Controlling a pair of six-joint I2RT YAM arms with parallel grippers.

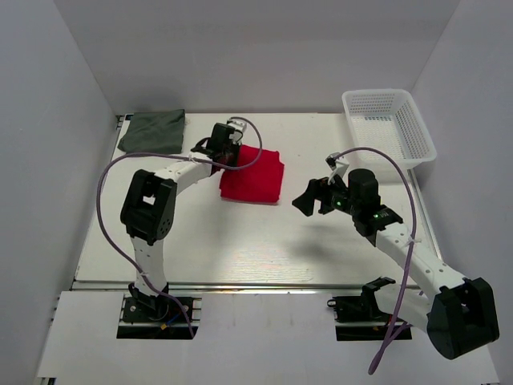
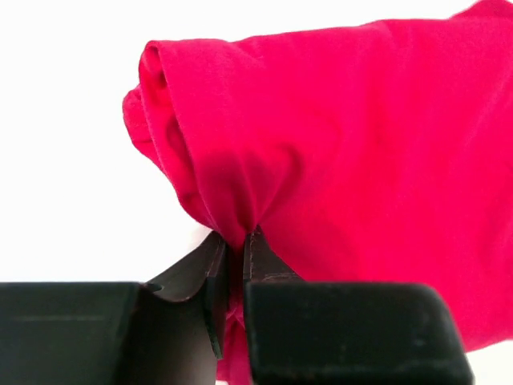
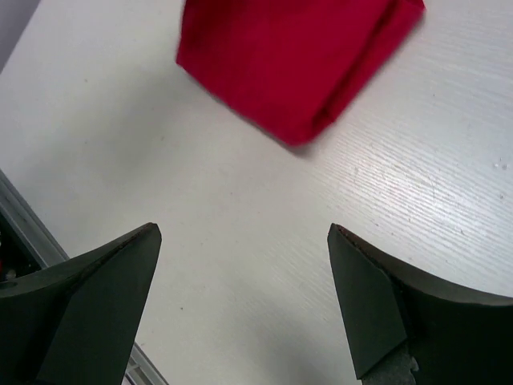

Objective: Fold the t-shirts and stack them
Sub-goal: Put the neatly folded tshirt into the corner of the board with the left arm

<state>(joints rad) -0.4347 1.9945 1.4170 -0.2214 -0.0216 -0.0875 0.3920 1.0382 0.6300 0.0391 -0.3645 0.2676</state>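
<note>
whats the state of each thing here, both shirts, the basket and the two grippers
left gripper, shut on the red t-shirt
right gripper, open, holding nothing, above the table
red t-shirt, folded, one edge pinched
dark grey-green t-shirt, folded, lying apart at the far left corner
white mesh basket, upright, looks empty

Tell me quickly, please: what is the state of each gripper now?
Left gripper: shut on the red t-shirt.
Right gripper: open, holding nothing.

The red t-shirt (image 1: 252, 176) and grey-green t-shirt (image 1: 154, 130) are plain; the basket (image 1: 377, 92) is white.
</note>
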